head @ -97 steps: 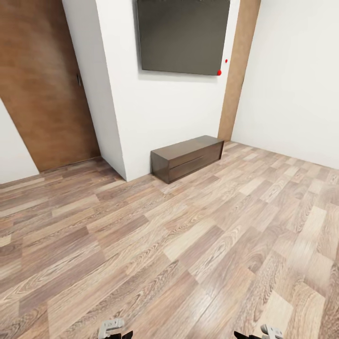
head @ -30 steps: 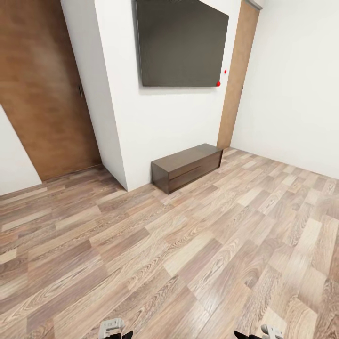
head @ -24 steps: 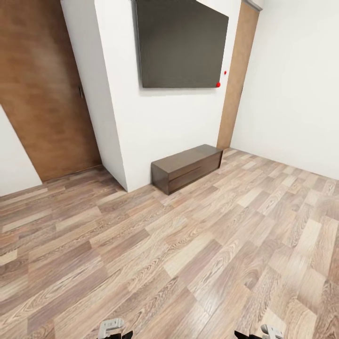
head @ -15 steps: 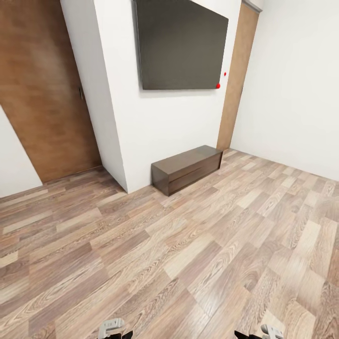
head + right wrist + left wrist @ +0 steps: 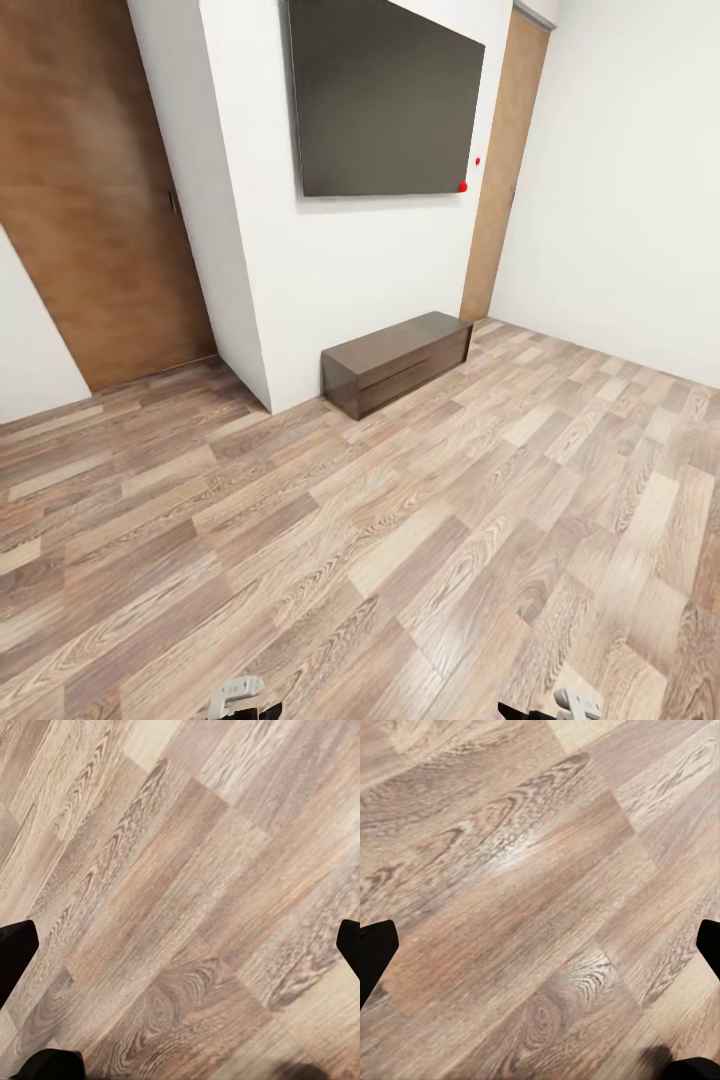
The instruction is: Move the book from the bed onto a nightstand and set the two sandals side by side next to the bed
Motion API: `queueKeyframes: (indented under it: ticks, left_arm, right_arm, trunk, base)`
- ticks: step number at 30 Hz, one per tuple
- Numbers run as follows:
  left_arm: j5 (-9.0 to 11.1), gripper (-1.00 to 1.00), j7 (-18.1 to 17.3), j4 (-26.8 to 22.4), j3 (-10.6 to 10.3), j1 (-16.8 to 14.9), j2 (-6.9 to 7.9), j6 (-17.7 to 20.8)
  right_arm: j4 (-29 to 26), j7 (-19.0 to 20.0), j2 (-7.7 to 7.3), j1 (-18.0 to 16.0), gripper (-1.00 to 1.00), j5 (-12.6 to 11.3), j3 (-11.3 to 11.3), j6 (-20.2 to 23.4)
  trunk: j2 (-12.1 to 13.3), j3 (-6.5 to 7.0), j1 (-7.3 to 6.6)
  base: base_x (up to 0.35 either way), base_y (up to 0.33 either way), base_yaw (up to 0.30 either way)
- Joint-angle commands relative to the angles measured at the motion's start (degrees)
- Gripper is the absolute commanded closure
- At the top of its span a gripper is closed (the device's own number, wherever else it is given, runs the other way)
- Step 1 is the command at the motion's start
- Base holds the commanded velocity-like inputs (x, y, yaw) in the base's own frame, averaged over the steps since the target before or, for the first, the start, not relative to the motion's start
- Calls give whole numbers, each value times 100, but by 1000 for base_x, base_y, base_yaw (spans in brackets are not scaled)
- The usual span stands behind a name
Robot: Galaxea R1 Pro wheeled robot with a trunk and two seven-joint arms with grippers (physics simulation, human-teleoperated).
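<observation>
Two grippers: the left gripper (image 5: 540, 945) and the right gripper (image 5: 180, 945) each point down at bare floor, fingertips spread wide to the edges of their wrist views, nothing between them.
Arms in the head view: the tops of both arms sit low at the near edge, tucked close to the body, well apart from each other.
Room ahead: wood-plank floor (image 5: 420, 520), white walls, a dark flat screen (image 5: 390, 95) mounted on the jutting wall, a brown wooden door (image 5: 90, 190) to its left.
Cabinet: a long, low dark cabinet (image 5: 398, 360) stands against the wall under the screen; its two wide stacked drawers mark it as not a bedside table.
Task things: bed, book, sandals and bedside table are not among what the cameras face, so their place cannot be told from here; they are likely behind or to one side.
Step in hand: judged as travel and search, turning the base to find the bed.
Doing it well: turn slowly so the head camera can sweep the room without blur; keep the arms tucked and the fingers spread, ready for the first pick.
Caution: stay off the cabinet's corner and the jutting wall while swinging round.
Progress: nothing looks moved yet.
</observation>
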Motion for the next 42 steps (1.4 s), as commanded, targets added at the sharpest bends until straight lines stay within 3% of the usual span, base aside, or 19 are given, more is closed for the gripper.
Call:
queueKeyframes:
  ticks: [1,27,42]
  left_arm:
    - [-61,-100,-12,4,46,-3,1,-25]
    - [-52,-100,-12,4,48,-3,1,-25]
    - [-43,-100,-12,2,54,-3,1,-25]
  right_arm:
    - [-5,32,2,-4,-100,26,-48,37]
    - [-5,32,4,-5,-100,25,-48,37]
    - [-5,39,2,-4,-100,36,-48,37]
  trunk:
    - [-2,-5,-1]
    - [-2,-5,-1]
    - [-2,-5,-1]
  base:
    - [0,0,0]
    - [2,0,0]
    - [285,0,0]
